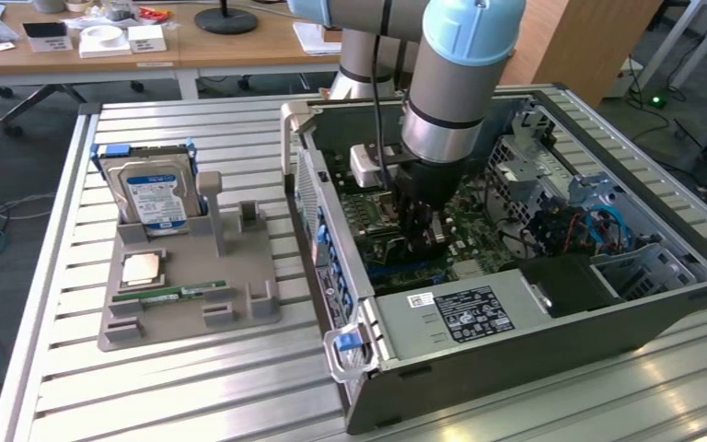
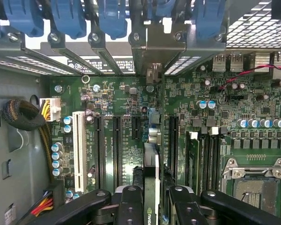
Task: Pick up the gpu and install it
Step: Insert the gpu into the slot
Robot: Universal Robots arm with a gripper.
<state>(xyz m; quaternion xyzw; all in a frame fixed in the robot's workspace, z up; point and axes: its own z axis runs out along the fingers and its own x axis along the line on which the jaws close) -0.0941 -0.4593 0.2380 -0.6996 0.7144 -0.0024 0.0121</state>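
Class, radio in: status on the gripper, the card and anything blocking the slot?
Gripper shut on card, inside the computer case. Card edge-on above motherboard slots. Nothing visibly blocking.
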